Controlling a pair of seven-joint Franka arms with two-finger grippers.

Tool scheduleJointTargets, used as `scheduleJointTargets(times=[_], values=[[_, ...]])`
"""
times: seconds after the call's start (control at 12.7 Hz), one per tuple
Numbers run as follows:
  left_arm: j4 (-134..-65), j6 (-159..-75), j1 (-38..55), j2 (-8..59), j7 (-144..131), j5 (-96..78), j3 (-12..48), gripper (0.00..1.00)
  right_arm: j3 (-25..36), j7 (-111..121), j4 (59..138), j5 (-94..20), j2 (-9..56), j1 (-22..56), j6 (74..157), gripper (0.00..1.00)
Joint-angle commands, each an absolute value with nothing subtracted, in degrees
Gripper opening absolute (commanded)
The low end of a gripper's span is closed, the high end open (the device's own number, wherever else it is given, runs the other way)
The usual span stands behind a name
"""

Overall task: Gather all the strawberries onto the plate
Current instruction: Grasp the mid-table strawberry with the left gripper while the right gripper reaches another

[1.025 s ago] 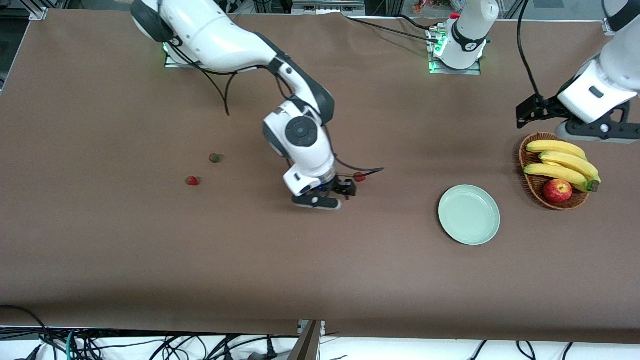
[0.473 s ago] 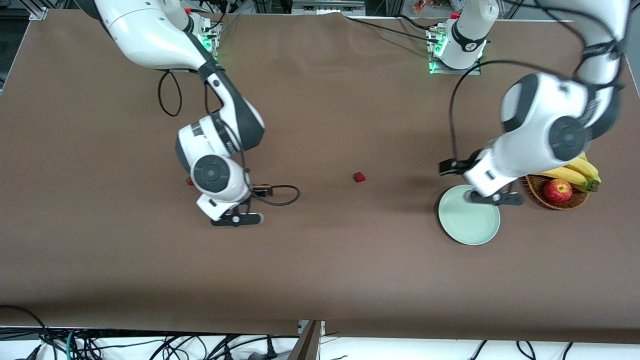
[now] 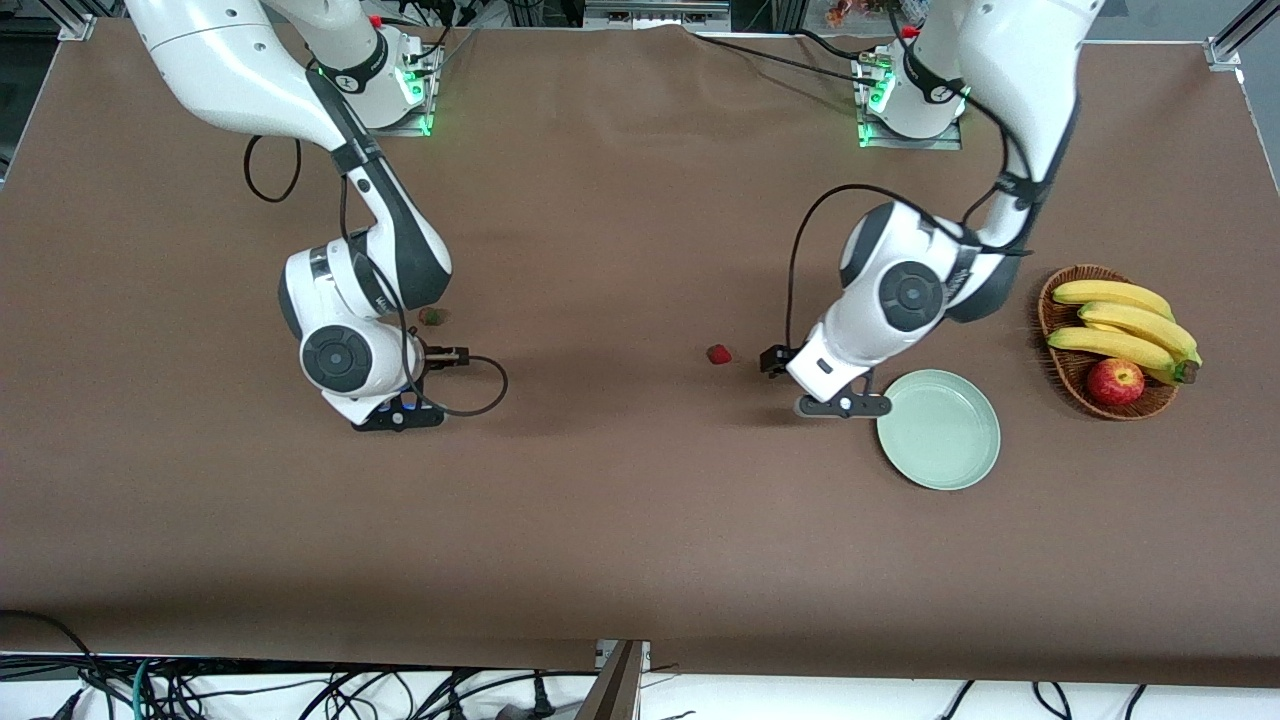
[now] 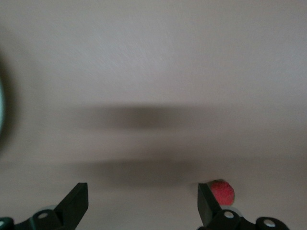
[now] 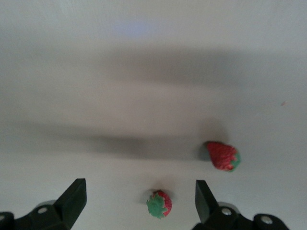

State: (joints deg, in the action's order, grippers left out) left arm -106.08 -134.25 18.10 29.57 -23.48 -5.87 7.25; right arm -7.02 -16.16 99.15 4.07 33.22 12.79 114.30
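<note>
I see three strawberries on the brown table [image 3: 620,540], none of them in the plate [image 3: 939,429]. One strawberry [image 3: 718,354] lies alone near the middle of the table, between the two arms and well apart from the plate. In the left wrist view the same berry [image 4: 222,191] sits just beside one finger [image 4: 207,206] of my left gripper [image 4: 142,205], which is spread wide with nothing between its fingers. From the front, the left gripper [image 3: 775,360] hangs low over the bare table between that berry and the plate, close by the plate's rim.

The other two berries are toward the right arm's end of the table. One of them [image 3: 431,317] peeks out beside the right arm's wrist in the front view; the second is hidden there by the arm. The right wrist view shows both: one strawberry [image 5: 159,204] with its green cap facing the camera, centred between the spread fingers, and another strawberry [image 5: 223,155] just beside it. My right gripper [image 5: 140,201] is released, holding nothing, and hovers over this pair; from the front the right gripper [image 3: 447,355] is mostly covered by its own wrist.

The pale green plate holds nothing and lies near the wicker basket [image 3: 1062,365], which carries bananas [image 3: 1125,325] and an apple [image 3: 1115,381].
</note>
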Motion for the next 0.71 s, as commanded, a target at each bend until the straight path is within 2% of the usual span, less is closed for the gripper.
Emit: scheduleJointTargets(times=[0.0, 0.32, 0.47, 0.55, 0.63], values=[[-106.7, -140.4, 23.4, 31.9, -30.4, -6.2, 6.3, 1.0, -6.7, -16.6, 112.6, 4.5, 26.6, 13.1, 123.0, 1.0], [-106.3, -146.3, 25.6, 35.8, -31.7, -6.2, 6.3, 1.0, -6.6, -16.6, 121.0, 4.6, 24.3, 13.1, 130.6, 1.0], [-106.3, -148.4, 27.6, 37.5, -33.4, -6.1, 6.1, 1.0, -6.6, -16.6, 122.7, 4.6, 24.0, 13.1, 132.0, 1.0], [-106.4, -148.8, 28.6, 37.9, -34.4, -5.9, 6.0, 1.0, -6.6, -16.6, 122.9, 4.6, 23.9, 13.1, 132.0, 0.96], [-106.9, -148.8, 29.3, 37.5, -35.5, -5.7, 6.0, 1.0, -6.5, -16.4, 123.0, 4.6, 23.6, 13.1, 131.9, 0.68]])
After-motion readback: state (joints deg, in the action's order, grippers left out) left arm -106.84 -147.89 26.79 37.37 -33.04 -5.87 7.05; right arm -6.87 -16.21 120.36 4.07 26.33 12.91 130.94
